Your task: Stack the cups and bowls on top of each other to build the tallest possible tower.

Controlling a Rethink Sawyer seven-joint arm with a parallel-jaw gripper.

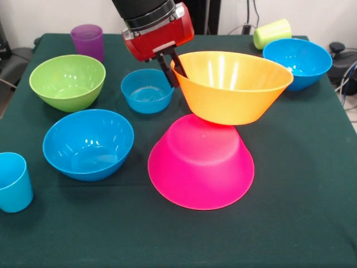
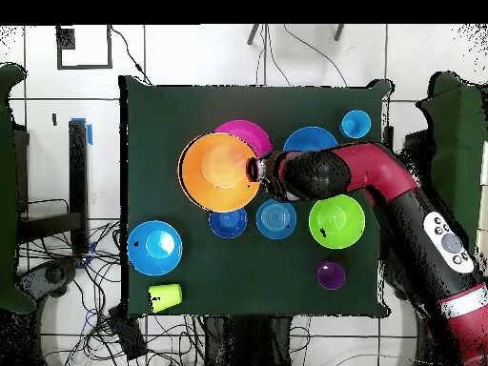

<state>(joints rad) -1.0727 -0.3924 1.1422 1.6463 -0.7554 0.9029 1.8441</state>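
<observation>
The big orange bowl (image 1: 231,89) (image 2: 219,172) is upright and slightly tilted. Its bottom meets the upturned base of the big pink bowl (image 1: 201,164) (image 2: 250,132), which lies upside down on the table. My gripper (image 1: 177,78) (image 2: 255,172) is shut on the orange bowl's rim, with one finger inside and one outside. The small dark-blue bowl (image 2: 228,222) shows only in the overhead view. In the front view the orange bowl hides it.
On the green cloth (image 1: 301,212) are a green bowl (image 1: 67,81) (image 2: 336,221), a small light-blue bowl (image 1: 146,90) (image 2: 276,218), two medium blue bowls (image 1: 88,143) (image 1: 297,62), a purple cup (image 1: 87,41), a light-blue cup (image 1: 12,181) and a yellow-green cup (image 1: 272,33) lying on its side.
</observation>
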